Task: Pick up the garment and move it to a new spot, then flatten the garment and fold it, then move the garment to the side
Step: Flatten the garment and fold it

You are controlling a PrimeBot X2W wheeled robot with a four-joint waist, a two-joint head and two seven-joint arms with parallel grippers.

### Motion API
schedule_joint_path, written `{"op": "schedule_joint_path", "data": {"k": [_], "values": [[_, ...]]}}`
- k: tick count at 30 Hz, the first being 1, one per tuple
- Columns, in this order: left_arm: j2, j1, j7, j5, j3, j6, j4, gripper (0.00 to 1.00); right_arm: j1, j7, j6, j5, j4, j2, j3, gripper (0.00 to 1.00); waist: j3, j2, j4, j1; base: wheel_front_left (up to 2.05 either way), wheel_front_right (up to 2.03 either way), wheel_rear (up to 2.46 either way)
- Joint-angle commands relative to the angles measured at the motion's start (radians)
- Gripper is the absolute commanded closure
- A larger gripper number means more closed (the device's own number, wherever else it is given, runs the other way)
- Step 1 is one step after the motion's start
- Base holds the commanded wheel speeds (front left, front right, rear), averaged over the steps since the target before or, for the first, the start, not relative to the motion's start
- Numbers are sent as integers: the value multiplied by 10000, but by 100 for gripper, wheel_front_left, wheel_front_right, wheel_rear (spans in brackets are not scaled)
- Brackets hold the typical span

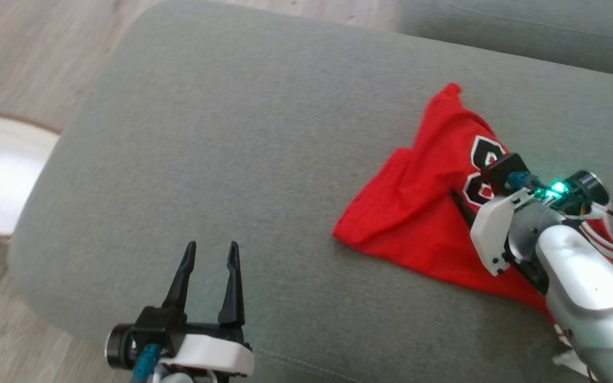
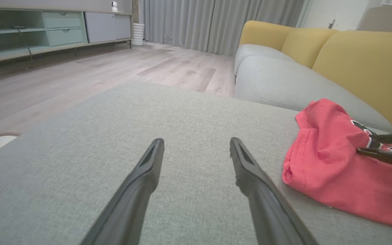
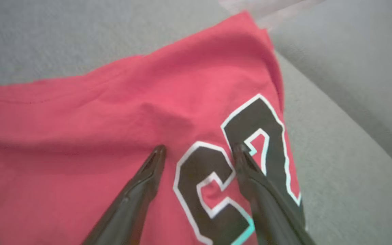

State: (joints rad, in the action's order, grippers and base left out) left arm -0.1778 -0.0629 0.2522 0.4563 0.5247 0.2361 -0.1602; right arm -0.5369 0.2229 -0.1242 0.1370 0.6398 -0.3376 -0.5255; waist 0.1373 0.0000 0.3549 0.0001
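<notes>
Shows crumpled red garment (image 1: 418, 213), partly hidden behind right forearm (image 1: 588, 276). Shows right gripper (image 3: 199, 149) splayed wide over its numerals (image 3: 189, 170), contact unclear; left gripper (image 1: 212, 246) equally wide, left of garment, both empty.

One red garment (image 1: 418, 213), one grey cushion (image 1: 258, 133), one white tub (image 1: 3, 181), two grippers (image 1: 210, 250) (image 3: 199, 149).

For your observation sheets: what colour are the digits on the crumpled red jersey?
Black digits, outlined white; clearest in the right wrist view.

Grey fabric seat cushion (image 1: 232, 133): broad, with rounded corners. One red garment (image 1: 413, 213) lay directly on it, toward its right side. It was crumpled, and its black, white-edged numerals faced up.
</notes>
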Motion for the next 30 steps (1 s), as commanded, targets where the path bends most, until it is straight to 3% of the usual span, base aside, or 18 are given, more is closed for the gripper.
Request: {"op": "schedule_joint_path", "data": {"k": [1, 2, 3, 5, 13, 22, 30], "values": [[20, -422, 95, -122, -330, -37, 226, 0, -308, 84, -65, 164, -64, -144, -265, 0, 137, 0, 299, -1, 0, 0, 0], [54, -399, 95, -141, -352, -55, 215, 0, -399, 149, -65, 247, 116, -185, -397, 11, 140, 0, 350, -1, 0, 0, 0], [84, -373, 95, -162, -374, -73, 203, 0, -476, 201, -65, 337, 273, -213, -507, 52, 137, 0, 383, -1, 0, 0, 0], [141, -315, 95, -210, -419, -108, 181, 0, -600, 181, -65, 499, 498, -251, -682, 100, 123, 0, 416, -1, 0, 0, 0], [316, -138, 95, -432, -597, -253, 74, 0, -1151, -1071, -65, 1022, 472, -58, -148, 100, -31, 0, 251, -1, 0, 0, 0], [389, -33, 95, -543, -755, -358, 26, 0, -1260, -600, -65, 1427, -1132, -471, 89, 100, -101, 0, 0, -1, 0, 0, 0], [654, -416, 95, -697, -718, -597, 3, 0, -1865, -518, -65, 999, 222, -818, 881, 100, 522, 0, 267, -1, 0, 0, 0]]}}
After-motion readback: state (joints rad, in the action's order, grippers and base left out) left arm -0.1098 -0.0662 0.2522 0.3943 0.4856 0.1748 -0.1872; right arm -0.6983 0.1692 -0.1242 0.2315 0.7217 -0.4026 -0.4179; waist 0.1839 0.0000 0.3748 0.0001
